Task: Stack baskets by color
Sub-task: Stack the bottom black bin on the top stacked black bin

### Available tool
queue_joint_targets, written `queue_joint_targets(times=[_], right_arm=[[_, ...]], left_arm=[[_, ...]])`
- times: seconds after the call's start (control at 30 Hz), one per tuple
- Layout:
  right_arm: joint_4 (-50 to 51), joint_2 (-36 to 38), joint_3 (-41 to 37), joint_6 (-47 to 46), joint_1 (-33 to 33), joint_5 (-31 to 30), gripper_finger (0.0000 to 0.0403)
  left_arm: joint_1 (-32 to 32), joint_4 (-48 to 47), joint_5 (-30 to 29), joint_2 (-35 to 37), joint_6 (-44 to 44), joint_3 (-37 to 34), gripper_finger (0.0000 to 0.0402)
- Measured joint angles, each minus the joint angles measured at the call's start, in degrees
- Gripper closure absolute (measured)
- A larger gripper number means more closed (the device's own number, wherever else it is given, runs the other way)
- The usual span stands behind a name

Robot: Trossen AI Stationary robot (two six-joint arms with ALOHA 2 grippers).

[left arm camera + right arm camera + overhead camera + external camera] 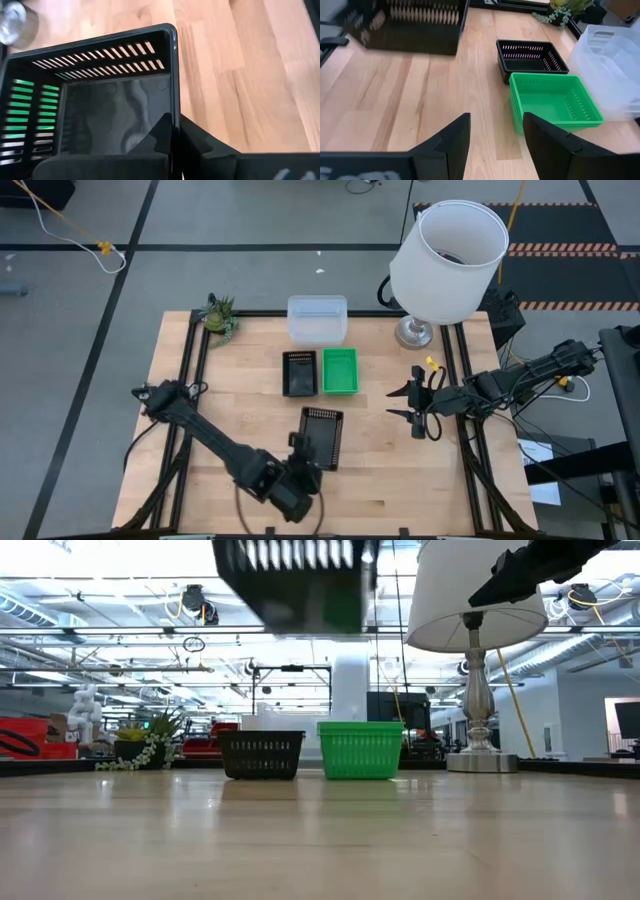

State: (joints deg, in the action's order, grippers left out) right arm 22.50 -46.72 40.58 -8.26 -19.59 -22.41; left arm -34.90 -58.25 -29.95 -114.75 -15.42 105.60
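Your left gripper (303, 457) is clamped on the near wall of a black basket (322, 437), holding it up off the worktop (250, 420) toward the front edge, approx. mid-width. A 2nd black basket (299, 372) and a green basket (339, 370) sit side by side at the worktop's centre, w/ the clear baskets (317, 319) behind them at the back edge, a small plant (220, 314) near the back-left corner and a white lamp (446, 265) at the back-right. Your right gripper (412, 404) hangs near the right edge, fingers (451, 141) apart, nothing between them.
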Motion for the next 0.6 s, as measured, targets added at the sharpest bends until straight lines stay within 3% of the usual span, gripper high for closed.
queue_joint_targets(times=[0.3,0.6], right_arm=[[-2.94,-0.02,0.00,6.52,0.09,-0.13,0.0227],[-9.48,0.00,0.00,15.20,0.09,-0.22,0.0227]], left_arm=[[0.54,-7.45,-6.85,10.00,2.06,0.00,0.0381],[2.02,-11.87,-9.43,11.64,2.00,0.02,0.0389]])
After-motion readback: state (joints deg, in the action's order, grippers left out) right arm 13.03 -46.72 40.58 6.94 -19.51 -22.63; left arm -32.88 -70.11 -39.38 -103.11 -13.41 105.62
